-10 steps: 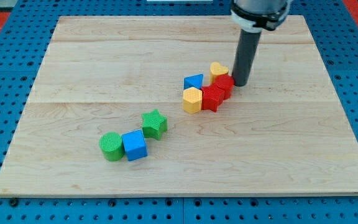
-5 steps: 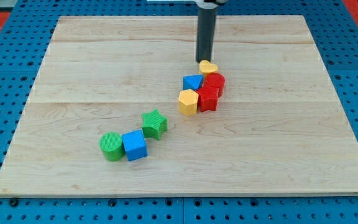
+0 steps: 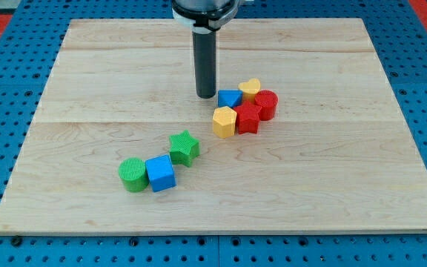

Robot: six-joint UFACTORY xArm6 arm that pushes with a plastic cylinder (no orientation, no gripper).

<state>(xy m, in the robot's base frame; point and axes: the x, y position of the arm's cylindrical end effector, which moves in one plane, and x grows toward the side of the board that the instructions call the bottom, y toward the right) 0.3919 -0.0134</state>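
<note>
Toward the far middle of the wooden board (image 3: 87,74), my tip (image 3: 206,96) rests on the surface just left of the blue block (image 3: 230,98), close to it; contact cannot be confirmed. The rod is straight and dark, with no claw on it, so nothing is held. Its upper end is joined to the grey wrist.

Cluster beside the tip: blue triangular block, yellow heart (image 3: 250,88) just to its right and farther back, red round block (image 3: 267,104) at the right end, red star-like block (image 3: 248,117) on the near side, yellow hexagon block (image 3: 225,121) at the near left. All five sit packed together, touching or nearly so.

Well apart, nearer and to the left: green star (image 3: 184,147), blue cube (image 3: 160,173), green cylinder (image 3: 132,174), in a slanted row. The cube touches the cylinder
</note>
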